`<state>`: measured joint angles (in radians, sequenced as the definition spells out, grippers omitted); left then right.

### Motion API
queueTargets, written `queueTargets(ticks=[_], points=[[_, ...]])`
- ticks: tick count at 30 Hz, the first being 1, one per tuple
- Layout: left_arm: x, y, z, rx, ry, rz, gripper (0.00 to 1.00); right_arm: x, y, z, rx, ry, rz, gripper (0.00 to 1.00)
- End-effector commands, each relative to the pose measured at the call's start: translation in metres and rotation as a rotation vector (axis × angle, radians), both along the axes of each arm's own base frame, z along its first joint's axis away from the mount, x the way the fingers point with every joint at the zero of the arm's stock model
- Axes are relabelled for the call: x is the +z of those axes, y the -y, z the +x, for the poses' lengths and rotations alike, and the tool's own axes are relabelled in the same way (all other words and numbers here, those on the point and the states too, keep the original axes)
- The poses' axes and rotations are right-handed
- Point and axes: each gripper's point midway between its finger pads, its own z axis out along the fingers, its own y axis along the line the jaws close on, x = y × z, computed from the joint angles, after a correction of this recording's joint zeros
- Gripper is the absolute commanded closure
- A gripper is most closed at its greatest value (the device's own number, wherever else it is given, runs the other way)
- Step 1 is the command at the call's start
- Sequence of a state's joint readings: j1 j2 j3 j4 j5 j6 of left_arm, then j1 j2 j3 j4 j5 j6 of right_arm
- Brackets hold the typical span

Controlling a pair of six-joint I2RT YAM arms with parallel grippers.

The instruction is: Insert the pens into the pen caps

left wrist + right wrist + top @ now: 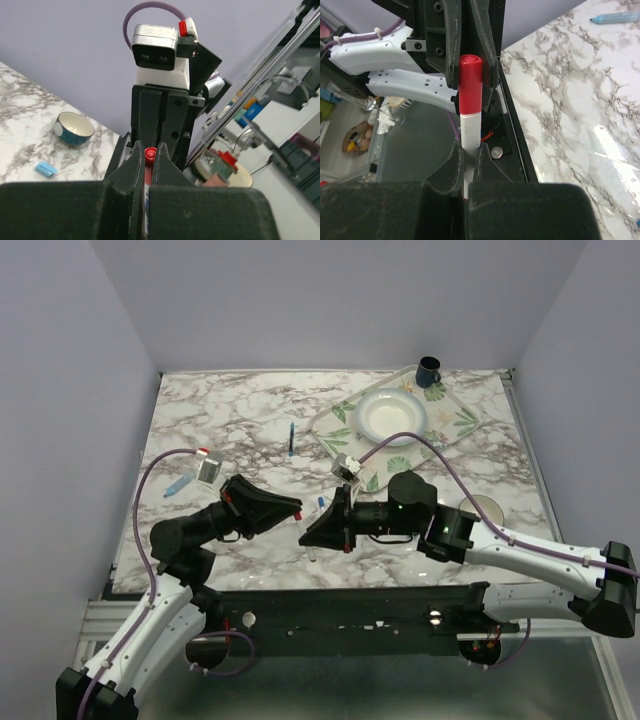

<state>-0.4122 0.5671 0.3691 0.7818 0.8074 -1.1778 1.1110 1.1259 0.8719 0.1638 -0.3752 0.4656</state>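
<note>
A pen with a white barrel and a red cap is held between both grippers above the table's near edge. My right gripper is shut on the white barrel. My left gripper is shut on the red capped end. In the top view the left gripper and right gripper meet tip to tip. A dark blue pen and a light blue pen lie on the marble. A small blue cap lies near the right gripper. A light blue cap lies near a bowl.
A leaf-patterned tray at the back right holds a white plate and a dark blue mug. A small bowl sits beside the right arm, also in the left wrist view. The table's near edge lies under the grippers.
</note>
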Motion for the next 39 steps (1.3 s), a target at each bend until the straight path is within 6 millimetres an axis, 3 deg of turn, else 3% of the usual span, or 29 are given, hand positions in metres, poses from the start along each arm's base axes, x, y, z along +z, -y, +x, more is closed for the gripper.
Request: queueTargets(ticks=[1,7,12,20,21,23,31,39], points=[[-0.002,0.0,-0.01,-0.08,-0.1,-0.038,1.0,0.071,-0.001,0.033,-0.137,0.121,0.12,0.99],[-0.015,0.0,-0.002,-0.05,-0.197,-0.045,1.0,0.109,-0.002,0.046,-0.178,0.167,0.189,0.99],[-0.023,0.002,-0.01,-0.082,-0.202,-0.025,1.0,0.14,0.001,0.057,-0.213,0.197,0.223,0.99],[-0.043,0.009,-0.015,-0.148,-0.27,0.036,1.0,0.169,0.016,0.086,-0.287,0.266,0.222,0.99],[-0.045,0.01,-0.012,-0.142,-0.282,0.039,1.0,0.162,0.014,0.09,-0.291,0.263,0.19,0.99],[-0.052,0.012,-0.009,-0.129,-0.315,0.059,1.0,0.17,0.014,0.094,-0.298,0.279,0.199,0.99],[-0.065,0.017,0.003,-0.049,-0.342,0.085,1.0,0.166,-0.001,0.107,-0.306,0.275,0.187,0.99],[-0.079,0.024,0.013,0.019,-0.371,0.158,1.0,0.172,-0.002,0.13,-0.409,0.309,0.171,0.99]])
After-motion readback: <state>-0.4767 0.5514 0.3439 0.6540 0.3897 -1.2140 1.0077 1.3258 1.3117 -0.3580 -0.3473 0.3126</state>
